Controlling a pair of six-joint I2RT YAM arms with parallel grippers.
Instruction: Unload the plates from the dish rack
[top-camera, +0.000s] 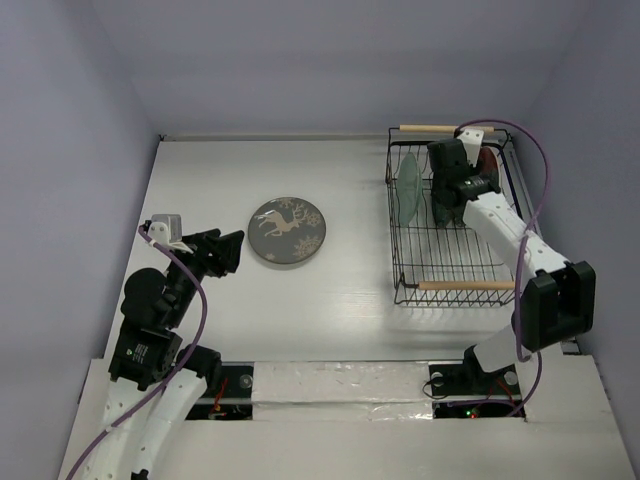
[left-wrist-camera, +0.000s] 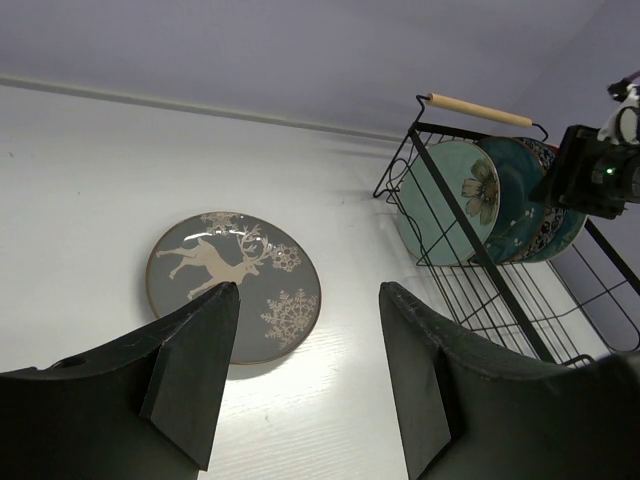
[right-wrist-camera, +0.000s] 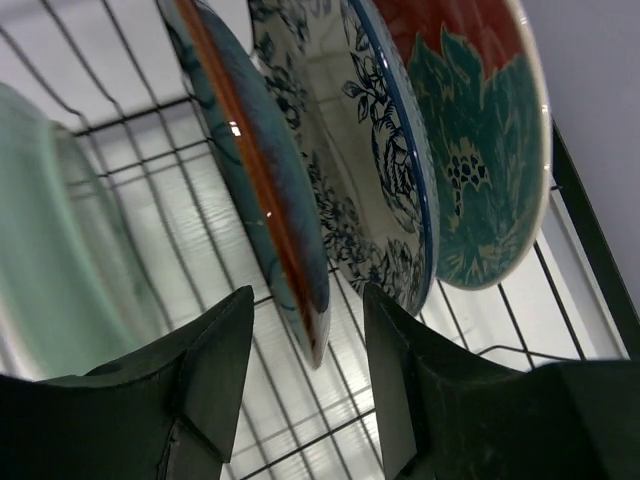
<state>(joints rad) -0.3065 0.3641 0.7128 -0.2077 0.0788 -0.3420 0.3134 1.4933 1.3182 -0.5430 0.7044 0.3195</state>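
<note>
The dark grey deer plate (top-camera: 288, 231) lies flat on the white table; it also shows in the left wrist view (left-wrist-camera: 233, 285). The black wire dish rack (top-camera: 465, 286) stands at the right. In it, on edge, stand the pale green plate (right-wrist-camera: 60, 240), the teal plate (right-wrist-camera: 255, 190), the white blue-floral plate (right-wrist-camera: 370, 160) and the red plate (right-wrist-camera: 470, 130). My right gripper (right-wrist-camera: 308, 295) is open inside the rack (top-camera: 450, 195), its fingers either side of the teal plate's rim. My left gripper (left-wrist-camera: 308, 292) is open and empty, above the table left of the deer plate (top-camera: 228, 252).
The rack's two wooden handles (top-camera: 428, 128) lie at its far and near ends. Walls close in the table at the back and on both sides. The rack's near half holds no plates (top-camera: 450, 255).
</note>
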